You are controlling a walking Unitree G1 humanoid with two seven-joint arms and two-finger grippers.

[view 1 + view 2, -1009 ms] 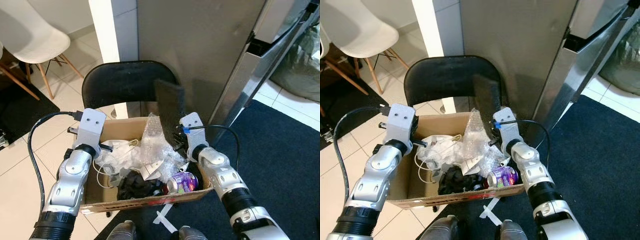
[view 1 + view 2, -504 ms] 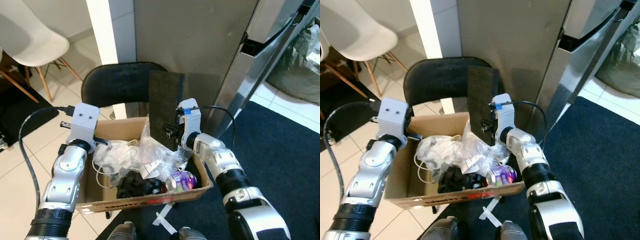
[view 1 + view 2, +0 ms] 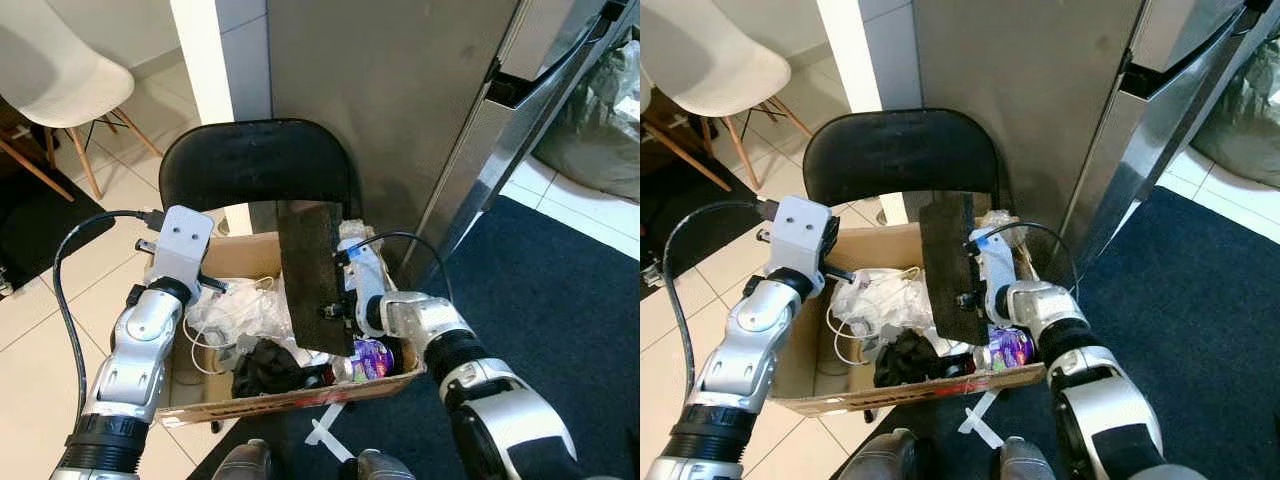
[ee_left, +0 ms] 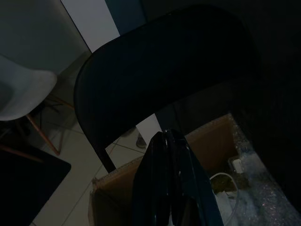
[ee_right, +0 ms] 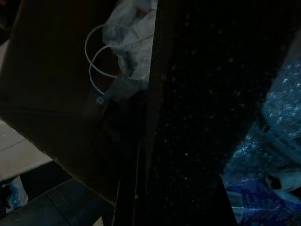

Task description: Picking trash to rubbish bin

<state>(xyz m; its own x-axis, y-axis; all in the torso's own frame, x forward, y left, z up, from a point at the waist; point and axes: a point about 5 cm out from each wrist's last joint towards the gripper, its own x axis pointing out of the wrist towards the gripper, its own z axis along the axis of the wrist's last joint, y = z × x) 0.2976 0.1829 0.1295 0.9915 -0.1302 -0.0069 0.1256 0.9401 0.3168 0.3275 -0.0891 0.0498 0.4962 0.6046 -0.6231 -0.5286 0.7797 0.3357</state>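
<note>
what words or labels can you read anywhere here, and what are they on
None can be read.
Purple can in the cardboard box: colourful print, too small and blurred to read.
Box front edge: a red strip, maybe printing or tape, no legible letters.
Black foam sheet held by the right tool: no marking.

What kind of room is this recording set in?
Most likely a home kitchen or dining corner. A tall steel fridge stands on a tiled floor, with a white chair and a black chair nearby. A cardboard box of rubbish sits in front.
</note>
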